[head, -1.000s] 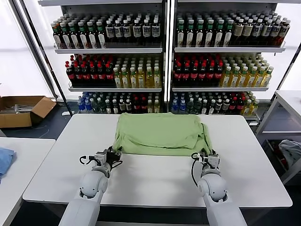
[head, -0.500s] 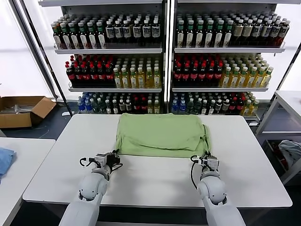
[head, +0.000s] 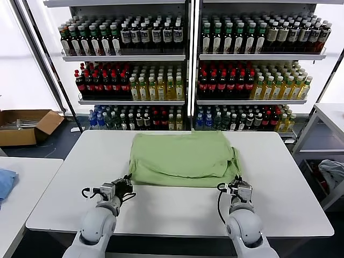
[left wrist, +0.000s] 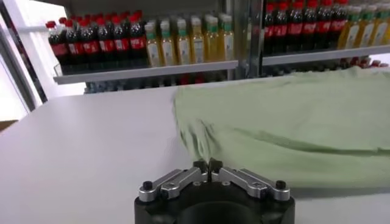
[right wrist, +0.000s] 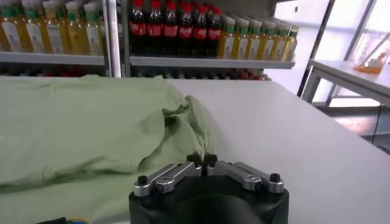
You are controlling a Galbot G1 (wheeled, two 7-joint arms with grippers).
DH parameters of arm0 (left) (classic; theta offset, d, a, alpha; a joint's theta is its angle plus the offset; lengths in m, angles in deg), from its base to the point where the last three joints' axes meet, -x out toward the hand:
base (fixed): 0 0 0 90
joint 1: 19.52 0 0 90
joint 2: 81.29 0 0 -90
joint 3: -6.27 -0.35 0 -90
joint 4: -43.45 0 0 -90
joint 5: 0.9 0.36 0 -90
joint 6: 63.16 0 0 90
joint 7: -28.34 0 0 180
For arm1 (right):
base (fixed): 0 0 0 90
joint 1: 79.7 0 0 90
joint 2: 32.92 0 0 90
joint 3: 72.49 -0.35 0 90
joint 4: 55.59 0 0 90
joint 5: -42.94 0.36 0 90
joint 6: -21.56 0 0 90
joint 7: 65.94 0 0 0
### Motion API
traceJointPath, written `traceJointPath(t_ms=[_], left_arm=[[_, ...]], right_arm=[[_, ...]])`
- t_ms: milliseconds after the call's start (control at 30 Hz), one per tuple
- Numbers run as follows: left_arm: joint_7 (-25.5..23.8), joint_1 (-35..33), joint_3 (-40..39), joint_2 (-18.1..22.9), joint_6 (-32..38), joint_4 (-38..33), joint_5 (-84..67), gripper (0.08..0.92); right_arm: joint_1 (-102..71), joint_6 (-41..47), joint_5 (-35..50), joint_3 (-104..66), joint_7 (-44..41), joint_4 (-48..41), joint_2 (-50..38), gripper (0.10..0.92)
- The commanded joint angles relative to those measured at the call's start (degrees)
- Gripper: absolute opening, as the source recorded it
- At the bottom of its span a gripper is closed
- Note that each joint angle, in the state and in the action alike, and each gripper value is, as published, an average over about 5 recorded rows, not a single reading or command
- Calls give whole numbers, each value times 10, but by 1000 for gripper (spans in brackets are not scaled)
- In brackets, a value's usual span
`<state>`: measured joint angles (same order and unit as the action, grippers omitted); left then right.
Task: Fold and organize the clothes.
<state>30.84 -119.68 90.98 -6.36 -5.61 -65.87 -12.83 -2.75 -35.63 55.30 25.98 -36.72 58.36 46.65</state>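
The clothes, a light green shirt, lie folded with the plain back up on the white table. My left gripper is at the shirt's near left corner, shut on a pinch of the fabric. The left wrist view shows the cloth wrinkling toward the closed left gripper. My right gripper is at the near right corner, also shut on the fabric. In the right wrist view the shirt rises in a fold into the closed right gripper.
Shelves of bottles stand behind the table. A cardboard box sits on the floor at far left. A blue cloth lies on a side table at left. A pale cloth hangs under the right side table.
Both grippers have closed on the shirt's near corners and drawn back toward me. The shirt's near edge has slid closer with them.
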Motion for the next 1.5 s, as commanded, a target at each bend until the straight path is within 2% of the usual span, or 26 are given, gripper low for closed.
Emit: traceJointPath(t_ms=[33, 333, 533, 700, 800, 933, 1100, 1333, 1500], left_arm=[[3, -140, 25, -5, 0, -156, -2, 86], [15, -249, 33, -4, 19, -205, 33, 86], [11, -297, 22, 6, 33, -196, 64, 86], [11, -306, 14, 15, 37, -174, 83, 112], [12, -308, 12, 18, 38, -175, 89, 184], [12, -301, 10, 24, 39, -191, 85, 297], [13, -257, 10, 34, 36, -193, 86, 444], [10, -185, 20, 30, 21, -164, 66, 643], [4, -134, 24, 17, 17, -131, 48, 781]], right_arm=[[-99, 4, -19, -3, 16, 101, -2, 124], [-221, -6, -39, -21, 15, 134, -9, 124], [-249, -13, -44, -14, 14, 126, -19, 129], [-255, -17, -61, -7, 11, 112, -19, 224], [-255, -23, -67, -6, 11, 111, -20, 284], [-244, -34, -75, -9, 8, 122, -19, 423], [-200, -33, -103, -9, -3, 106, -8, 562], [-98, -9, -119, -3, -4, 40, 8, 764], [-30, 2, -120, 5, -10, -8, 9, 819]])
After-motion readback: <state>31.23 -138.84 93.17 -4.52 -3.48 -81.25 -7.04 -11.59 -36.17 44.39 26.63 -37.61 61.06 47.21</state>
